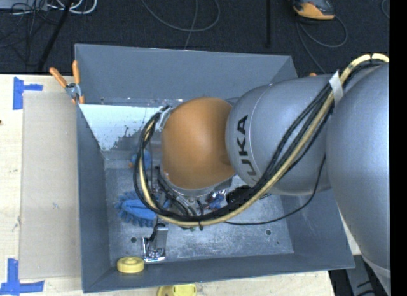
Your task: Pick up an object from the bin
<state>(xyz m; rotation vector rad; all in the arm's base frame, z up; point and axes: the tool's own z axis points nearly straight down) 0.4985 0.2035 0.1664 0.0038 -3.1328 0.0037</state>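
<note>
Item: claw (154, 245), bright metal, one, set low in the lower left of the frame with its tip down at the bin floor. Whether it is apart or together cannot be told, and nothing shows clamped in it. It stands over bare floor between two loose things. Nearest above and to its left is the blue brush-like piece (133, 211), one, plastic by its look, with a ribbed or bristled edge, lying flat on the floor near the claw; whether it touches it cannot be told. Nearest below and to its left is the yellow disc (130, 264), one, round and flat with a raised centre, lying in the lower left corner of the floor, close against the front wall and apart from the claw. Further up, left of centre, a second blue piece (144, 160), one, is partly hidden behind the cables, so its shape is unclear. Container: bin (191, 65), one, grey sheet metal with sloping walls, its floor scuffed and flecked with pale scratches and its far slope speckled dark. Loose things counted in the bin: three, two blue and one yellow. Robot parts over the bin: orange cover (194, 139), one, smooth and domed, at frame centre; cables (142, 183), black and yellow, looped beneath it; arm (299, 135), smooth grey casing, entering from the right.
</note>
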